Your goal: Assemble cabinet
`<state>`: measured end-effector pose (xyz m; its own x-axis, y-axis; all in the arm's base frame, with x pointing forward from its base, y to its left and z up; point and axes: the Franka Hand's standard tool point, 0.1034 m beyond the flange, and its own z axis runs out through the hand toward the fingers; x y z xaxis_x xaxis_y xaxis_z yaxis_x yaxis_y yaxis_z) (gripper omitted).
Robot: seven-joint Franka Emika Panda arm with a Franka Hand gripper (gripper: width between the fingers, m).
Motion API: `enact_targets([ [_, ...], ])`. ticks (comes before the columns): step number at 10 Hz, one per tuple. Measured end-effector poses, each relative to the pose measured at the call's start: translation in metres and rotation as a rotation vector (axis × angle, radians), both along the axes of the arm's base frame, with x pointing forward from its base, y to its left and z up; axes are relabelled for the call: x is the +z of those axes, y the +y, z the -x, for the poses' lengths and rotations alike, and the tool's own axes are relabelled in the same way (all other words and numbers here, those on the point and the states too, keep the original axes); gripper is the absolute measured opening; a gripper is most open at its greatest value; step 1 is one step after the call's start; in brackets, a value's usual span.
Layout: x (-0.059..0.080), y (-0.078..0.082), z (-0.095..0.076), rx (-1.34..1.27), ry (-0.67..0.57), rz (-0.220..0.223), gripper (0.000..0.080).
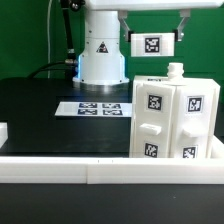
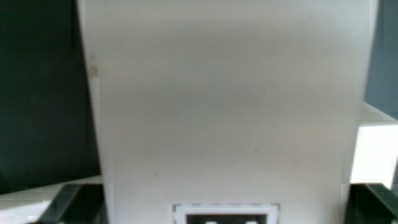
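The cabinet (image 1: 175,115) is a large white box with a panelled face and several black-and-white tags. It stands on the black table at the exterior view's right, with a small knob on top. My gripper (image 1: 153,40) is a little above it and a little to the exterior view's left. It is shut on a white tagged block (image 1: 152,44), held clear of the cabinet. In the wrist view the block (image 2: 214,100) fills most of the picture, between the dark fingers (image 2: 61,203), with its tag at the near end. The cabinet is mostly hidden in the wrist view.
The marker board (image 1: 95,107) lies flat on the black table left of the cabinet. The robot base (image 1: 100,50) stands behind it. A low white wall (image 1: 60,168) runs along the front edge, and a green backdrop is behind.
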<state>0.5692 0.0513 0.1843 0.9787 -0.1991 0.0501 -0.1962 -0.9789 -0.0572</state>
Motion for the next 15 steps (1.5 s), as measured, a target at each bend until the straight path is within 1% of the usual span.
enact_targets([
  [3, -0.003, 0.012, -0.018, 0.017, -0.009, 0.0, 0.056],
  [5, -0.011, 0.021, -0.021, 0.034, -0.005, 0.001, 0.056],
  [8, -0.021, 0.024, -0.02, 0.059, 0.009, 0.005, 0.056],
  [10, -0.021, 0.026, -0.021, 0.072, 0.006, 0.006, 0.056],
  [11, -0.022, 0.025, -0.022, 0.088, 0.0, 0.006, 0.056],
  [13, -0.021, 0.023, -0.026, 0.108, -0.051, 0.001, 0.056],
  [15, -0.021, 0.023, -0.026, 0.108, -0.051, 0.001, 0.056],
])
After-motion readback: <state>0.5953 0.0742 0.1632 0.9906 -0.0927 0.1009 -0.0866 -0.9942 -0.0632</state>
